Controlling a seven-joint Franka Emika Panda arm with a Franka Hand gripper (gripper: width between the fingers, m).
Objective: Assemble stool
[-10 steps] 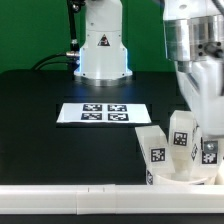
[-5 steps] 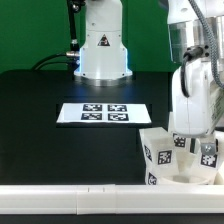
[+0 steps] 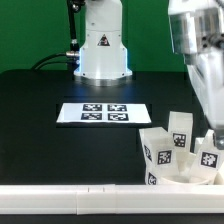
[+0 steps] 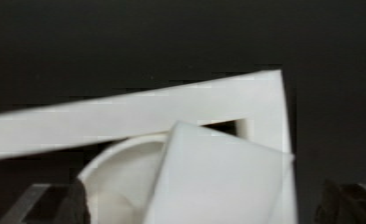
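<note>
In the exterior view, the arm (image 3: 200, 60) enters from the top edge at about one o'clock, so its upper links are cut off, and its lower end reaches the right edge. The gripper itself can just be made out there; its fingertips lie just inside the frame. The stool (image 3: 178, 160) sits at about four o'clock, and its seat is mostly hidden behind the long white rail (image 3: 70, 198), with its right side clipped by the picture's edge. The rightmost leg (image 3: 208, 153) is partly cut off too. The wrist view is blurred: a white leg (image 4: 215, 175) fills the foreground, out of focus, and the rounded seat (image 4: 112, 165) behind it shows only in part.
</note>
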